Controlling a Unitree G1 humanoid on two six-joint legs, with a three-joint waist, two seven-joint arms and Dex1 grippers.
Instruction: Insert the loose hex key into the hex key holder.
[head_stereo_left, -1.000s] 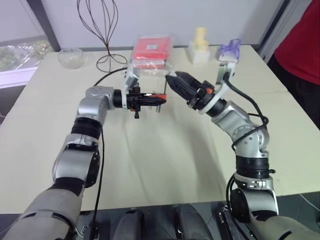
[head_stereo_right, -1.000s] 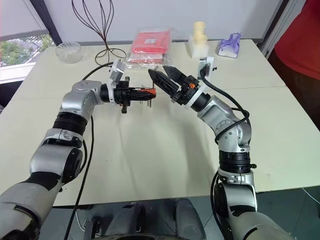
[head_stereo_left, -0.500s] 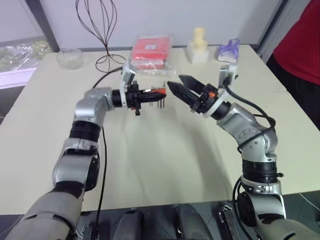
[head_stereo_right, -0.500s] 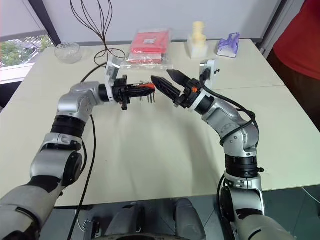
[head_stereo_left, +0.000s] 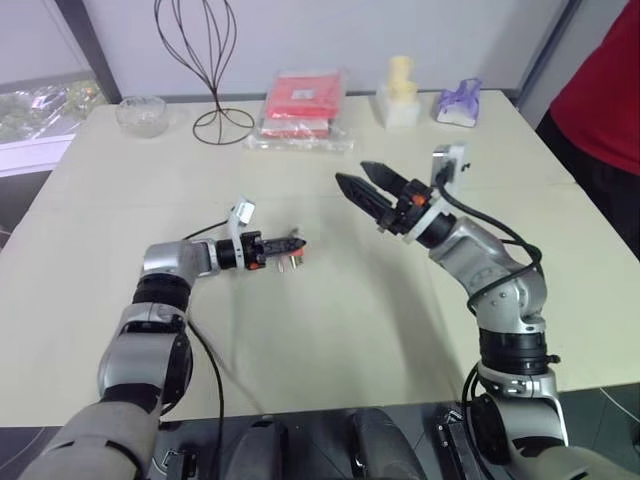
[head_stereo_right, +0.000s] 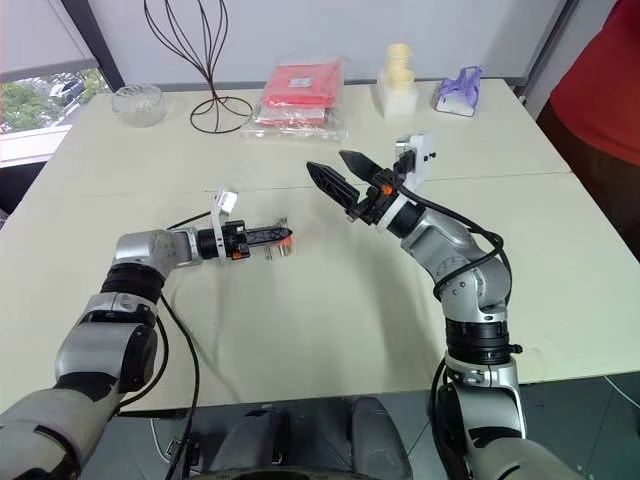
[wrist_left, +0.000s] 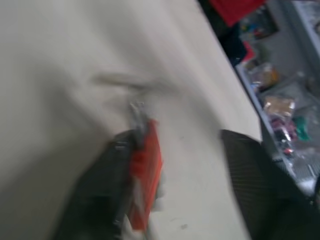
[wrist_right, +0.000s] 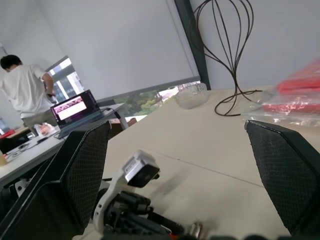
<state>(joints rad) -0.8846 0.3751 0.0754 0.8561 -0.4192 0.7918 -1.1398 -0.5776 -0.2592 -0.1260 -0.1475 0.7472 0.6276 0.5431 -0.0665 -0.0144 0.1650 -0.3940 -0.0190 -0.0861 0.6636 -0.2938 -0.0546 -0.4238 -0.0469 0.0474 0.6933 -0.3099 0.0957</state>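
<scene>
From the head views, the left gripper (head_stereo_right: 262, 237) lies low on the counter (head_stereo_right: 330, 330), pointing toward the middle, with the hex key holder (head_stereo_right: 281, 236) at its fingertips, short grey keys poking out beside it. The right gripper (head_stereo_right: 340, 175) hangs above the counter, well apart from the holder, its jaws spread wide and grasping nothing.

In the left wrist view, blurred as it is, the holder (wrist_left: 144, 182) seems to rest against one black finger (wrist_left: 95, 200) while the other finger (wrist_left: 260, 185) stands clear of it, so the grip looks released.

The right wrist view shows its two fingers (wrist_right: 65, 175) wide apart.
</scene>
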